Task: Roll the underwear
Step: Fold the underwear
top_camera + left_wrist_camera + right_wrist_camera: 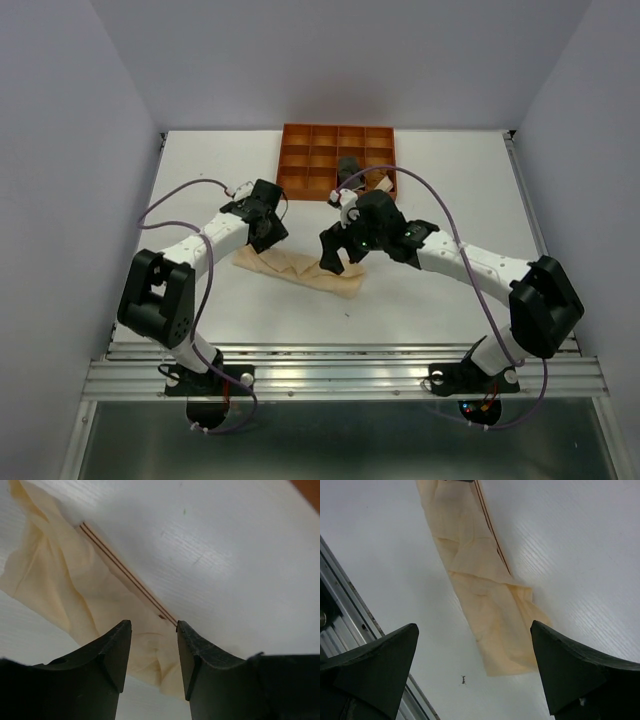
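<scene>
The pale peach underwear (300, 268) lies on the white table as a long, flat, creased strip between my two arms. In the left wrist view the underwear (65, 585) shows a thin brown seam line along its edge. My left gripper (268, 235) hovers over the strip's left end, its jaws (152, 625) apart with nothing pinched between them. Over the strip's right end hangs my right gripper (335, 255), jaws (475, 630) spread wide above the underwear (485, 600) and holding nothing.
An orange-brown grid tray (300, 160) stands at the back of the table. A dark bundle (350, 165) sits in one of its compartments, and a lighter item (381, 184) beside it is partly hidden by my right arm. The table's metal front rail (350, 610) runs close by.
</scene>
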Available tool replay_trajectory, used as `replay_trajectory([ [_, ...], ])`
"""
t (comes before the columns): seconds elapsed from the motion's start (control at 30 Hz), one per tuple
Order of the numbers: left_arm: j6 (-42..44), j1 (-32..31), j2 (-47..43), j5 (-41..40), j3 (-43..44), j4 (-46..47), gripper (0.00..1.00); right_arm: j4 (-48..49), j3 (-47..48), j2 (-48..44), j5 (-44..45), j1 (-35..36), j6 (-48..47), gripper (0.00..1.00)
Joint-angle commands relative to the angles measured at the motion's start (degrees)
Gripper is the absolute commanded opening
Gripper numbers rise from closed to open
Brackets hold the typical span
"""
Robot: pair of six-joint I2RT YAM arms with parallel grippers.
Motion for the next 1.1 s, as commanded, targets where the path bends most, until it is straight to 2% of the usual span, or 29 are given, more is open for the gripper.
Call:
replay_trajectory([
  [0.0,-0.58,-0.16,2.63,3.31,-4.40,3.45,0.52,3.39,-2.03,1.83,7.18,0.04,3.97,1.00],
  [0.2,-0.58,-0.16,6.58,3.31,-8.45,6.44,0.52,3.39,-2.73,1.92,14.31,0.04,6.25,1.00],
  [0.4,3.53,0.10,11.41,0.77,-6.08,6.97,0.52,4.00,-3.88,2.53,19.06,-1.02,9.60,1.00],
  [0.5,6.79,0.19,12.65,-1.42,-2.66,7.85,0.52,6.19,-4.84,3.85,15.39,-1.02,6.54,1.00],
  [0.6,10.05,0.10,13.62,-5.46,0.95,8.90,0.51,8.14,-6.69,4.73,5.40,-1.02,1.61,1.00],
  [0.67,14.50,0.19,13.53,-6.88,2.70,11.09,0.51,9.80,-7.04,5.61,3.18,-1.02,0.12,1.00],
  [0.77,20.14,0.10,14.84,-6.45,5.42,16.54,0.51,10.25,-6.87,6.84,1.15,-0.32,-0.68,1.00],
  [0.93,28.15,0.10,22.05,-2.76,14.56,19.54,0.49,9.28,-6.52,8.86,0.09,4.69,-2.18,1.00],
  [1.07,32.90,0.19,24.17,-0.39,16.16,23.41,0.48,10.16,-7.83,8.43,0.00,8.21,-1.04,1.00],
])
